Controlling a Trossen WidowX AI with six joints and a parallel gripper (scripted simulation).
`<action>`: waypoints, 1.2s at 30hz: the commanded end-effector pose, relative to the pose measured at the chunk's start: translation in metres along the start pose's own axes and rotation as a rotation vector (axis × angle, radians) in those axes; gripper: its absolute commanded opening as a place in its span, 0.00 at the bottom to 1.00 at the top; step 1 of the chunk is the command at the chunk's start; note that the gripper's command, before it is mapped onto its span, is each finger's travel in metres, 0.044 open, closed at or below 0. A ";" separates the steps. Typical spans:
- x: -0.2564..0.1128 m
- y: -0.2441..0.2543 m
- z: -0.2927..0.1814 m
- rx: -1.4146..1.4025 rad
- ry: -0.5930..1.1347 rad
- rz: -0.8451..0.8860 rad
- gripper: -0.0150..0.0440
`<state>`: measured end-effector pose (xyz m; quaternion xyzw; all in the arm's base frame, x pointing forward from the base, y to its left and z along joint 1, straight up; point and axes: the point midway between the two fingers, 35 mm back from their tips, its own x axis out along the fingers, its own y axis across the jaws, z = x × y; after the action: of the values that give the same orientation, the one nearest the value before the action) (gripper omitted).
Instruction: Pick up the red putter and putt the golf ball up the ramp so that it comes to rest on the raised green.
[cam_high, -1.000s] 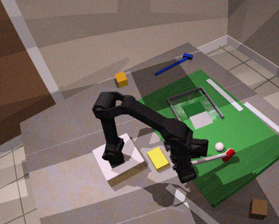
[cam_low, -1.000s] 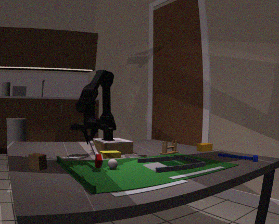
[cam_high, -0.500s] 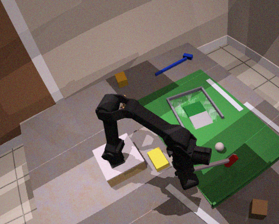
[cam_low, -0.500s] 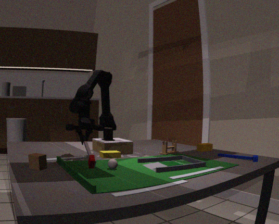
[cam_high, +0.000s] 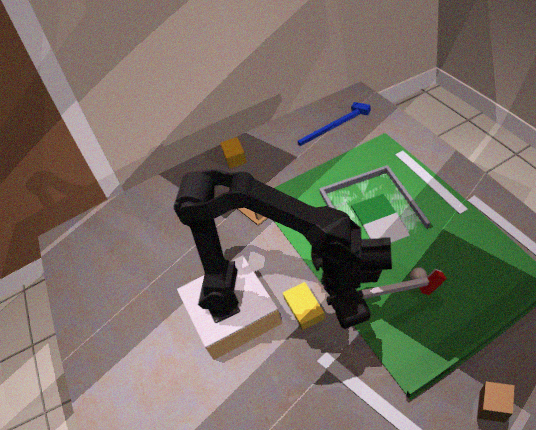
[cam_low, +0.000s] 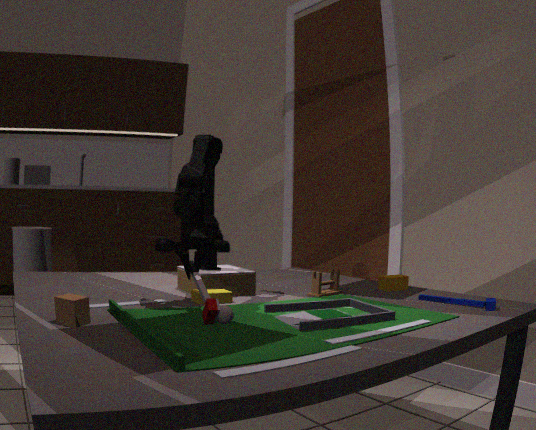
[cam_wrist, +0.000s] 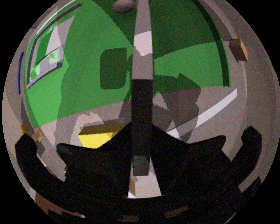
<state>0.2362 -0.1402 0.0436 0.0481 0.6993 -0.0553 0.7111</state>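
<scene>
My gripper (cam_high: 351, 298) (cam_low: 190, 271) (cam_wrist: 139, 125) is shut on the dark grip of the red putter (cam_high: 433, 282) (cam_low: 209, 311) (cam_wrist: 143, 45), above the near edge of the green mat (cam_high: 400, 365) (cam_low: 240, 357) (cam_wrist: 45, 112). The shaft slopes down to the red head, low over the mat. The golf ball (cam_high: 417, 273) (cam_low: 226, 314) (cam_wrist: 123, 5) is close beside the head, on the side towards the walled area; I cannot tell if they touch. Grey walls (cam_high: 410, 200) (cam_low: 350, 323) surround a green square (cam_high: 372, 208) with a pale ramp (cam_high: 387, 227) (cam_low: 296, 317) at its open side.
A yellow block (cam_high: 301, 299) (cam_low: 215, 292) (cam_wrist: 95, 140) lies near the arm's base. A blue putter (cam_high: 330, 128) (cam_low: 452, 301), an orange block (cam_high: 233, 150) (cam_low: 393, 282) and a small wooden rack (cam_low: 325, 288) lie beyond. A wooden cube (cam_high: 499, 396) (cam_low: 71, 310) (cam_wrist: 238, 50) is off the opposite side.
</scene>
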 end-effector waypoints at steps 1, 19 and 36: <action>-0.001 0.046 -0.007 -0.008 -0.009 0.000 0.25; -0.060 0.053 -0.008 -0.008 -0.009 0.000 0.25; -0.051 0.054 -0.008 -0.011 0.002 0.006 0.25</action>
<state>0.2337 -0.0846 0.0938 0.0467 0.7018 -0.0488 0.7092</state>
